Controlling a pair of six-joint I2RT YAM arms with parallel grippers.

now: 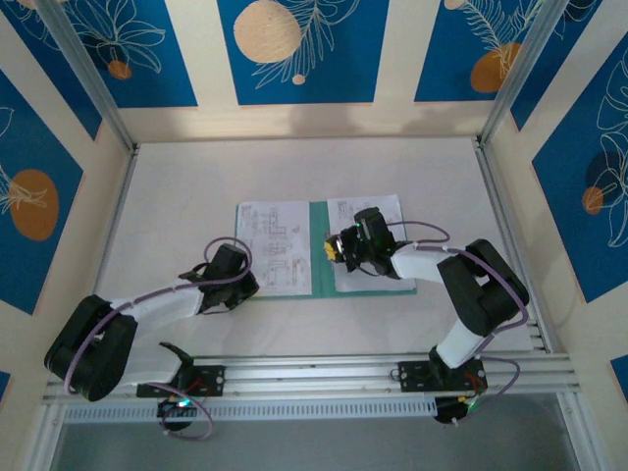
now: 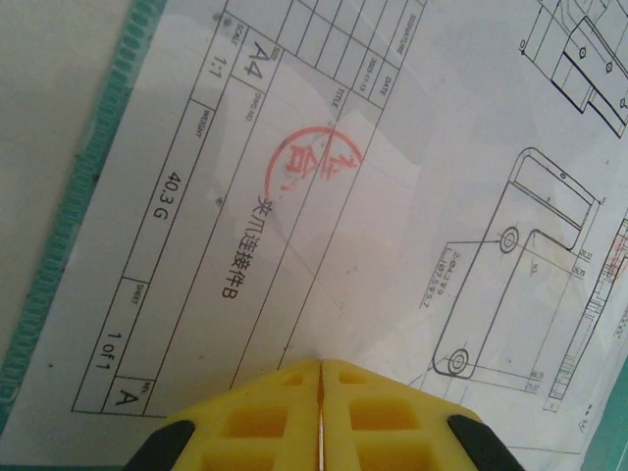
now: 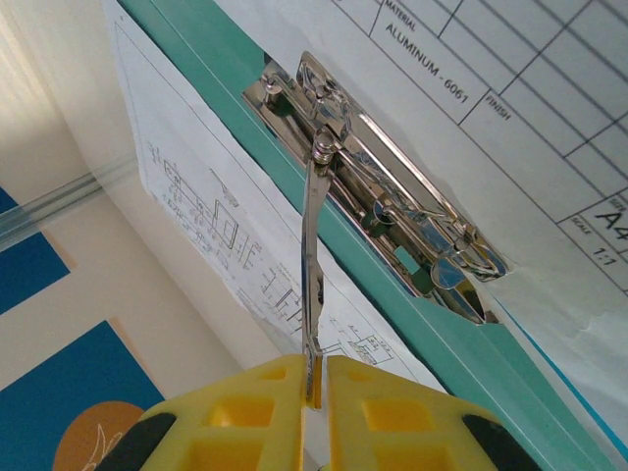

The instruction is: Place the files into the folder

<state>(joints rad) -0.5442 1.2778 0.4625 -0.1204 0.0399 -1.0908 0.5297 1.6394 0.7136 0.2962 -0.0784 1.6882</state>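
Note:
The teal folder [image 1: 320,245] lies open on the white table, and files lie on both leaves. One printed sheet [image 1: 272,243] covers the left leaf, another [image 1: 381,212] the right. My left gripper [image 1: 238,283] sits at the left sheet's near corner. In the left wrist view its tips [image 2: 322,365] are shut on that sheet [image 2: 392,196], whose creases run up into them; the folder edge [image 2: 106,132] shows at left. My right gripper [image 1: 337,249] hovers over the spine. It [image 3: 316,371] is slightly open around the raised metal lever [image 3: 312,245] of the chrome clip [image 3: 392,211] on the folder [image 3: 422,329].
An aluminium rail [image 1: 324,373] runs along the near table edge by the arm bases. Patterned blue and cream walls and slanted frame posts [image 1: 93,83] enclose the table [image 1: 177,196] at the back and sides.

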